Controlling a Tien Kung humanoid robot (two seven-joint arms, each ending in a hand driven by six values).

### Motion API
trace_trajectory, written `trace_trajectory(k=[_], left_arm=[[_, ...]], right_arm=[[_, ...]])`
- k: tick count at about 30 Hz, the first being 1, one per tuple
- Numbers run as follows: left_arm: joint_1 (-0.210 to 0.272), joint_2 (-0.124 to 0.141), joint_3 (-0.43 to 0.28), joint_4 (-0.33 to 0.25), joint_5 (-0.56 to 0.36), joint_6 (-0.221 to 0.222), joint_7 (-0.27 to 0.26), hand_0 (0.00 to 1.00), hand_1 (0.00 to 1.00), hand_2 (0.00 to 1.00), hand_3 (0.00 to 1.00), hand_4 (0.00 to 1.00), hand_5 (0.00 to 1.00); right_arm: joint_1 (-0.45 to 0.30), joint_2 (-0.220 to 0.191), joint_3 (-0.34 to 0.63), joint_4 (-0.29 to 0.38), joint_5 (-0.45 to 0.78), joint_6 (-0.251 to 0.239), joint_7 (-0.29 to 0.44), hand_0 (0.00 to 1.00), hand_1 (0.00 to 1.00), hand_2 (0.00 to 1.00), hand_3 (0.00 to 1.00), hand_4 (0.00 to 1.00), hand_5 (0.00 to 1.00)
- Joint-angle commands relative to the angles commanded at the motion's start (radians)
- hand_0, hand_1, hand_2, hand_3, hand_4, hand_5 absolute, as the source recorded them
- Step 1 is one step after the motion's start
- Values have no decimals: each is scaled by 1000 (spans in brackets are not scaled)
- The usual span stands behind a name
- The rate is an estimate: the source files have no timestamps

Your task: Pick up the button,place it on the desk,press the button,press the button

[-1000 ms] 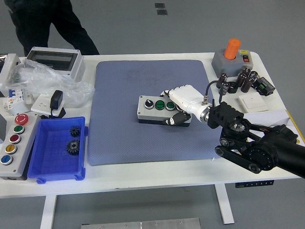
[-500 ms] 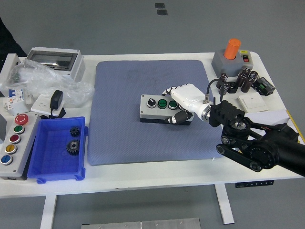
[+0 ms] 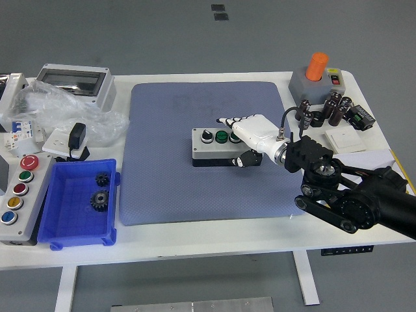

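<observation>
A grey button box (image 3: 211, 148) with a black selector knob and two green buttons lies near the middle of the blue-grey mat (image 3: 188, 195). My right hand (image 3: 246, 142), white with black fingertips, is shut on the box's right end. Its fingers (image 3: 231, 121) reach over the far side and the thumb (image 3: 244, 160) presses the near side. I cannot tell whether the box is resting on the mat or just off it. The black right arm (image 3: 351, 195) comes in from the lower right. My left arm is out of view.
A blue bin (image 3: 58, 224) holding two gears and a panel of coloured buttons (image 3: 16, 195) sit at the left. Behind them are a grey enclosure (image 3: 71, 81), a plastic bag (image 3: 55, 107) and a white plug adapter (image 3: 71, 140). An orange-knobbed box (image 3: 315, 78), capacitors (image 3: 331, 107) and a white plate (image 3: 344, 138) stand at the right.
The right hand has shifted the button box slightly right and away from me, keeping hold of its right end. The person at the top left has walked out of view.
</observation>
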Motion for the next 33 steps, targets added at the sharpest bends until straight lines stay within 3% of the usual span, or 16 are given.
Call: trace_trajectory(k=[13, 21, 22, 27, 28, 33], left_arm=[[1, -1, 0, 0, 2, 0, 0, 638, 637, 594, 657, 674, 300], [-1, -1, -1, 0, 5, 0, -1, 637, 637, 589, 654, 672, 300], [-1, -1, -1, 0, 5, 0, 0, 637, 637, 585, 649, 667, 297], [-1, 0, -3, 0, 10, -1, 0, 637, 637, 585, 649, 667, 297], [-1, 0, -4, 0, 10, -1, 0, 636, 637, 583, 647, 664, 295], [-2, 0, -4, 0, 12, -1, 0, 636, 637, 583, 647, 664, 295]], right_arm=[[6, -8, 16, 1, -3, 21, 1, 696, 733, 929, 998, 463, 2], [16, -19, 36, 8, -10, 62, 9, 697, 736, 939, 998, 474, 2], [17, -20, 38, 9, -11, 65, 8, 699, 736, 959, 998, 526, 2], [20, -23, 38, 12, -13, 78, 3, 699, 736, 959, 998, 526, 2], [20, -22, 38, 11, -13, 79, 3, 712, 738, 998, 998, 617, 2], [20, -19, 31, 4, -7, 81, 3, 712, 738, 998, 998, 617, 2]])
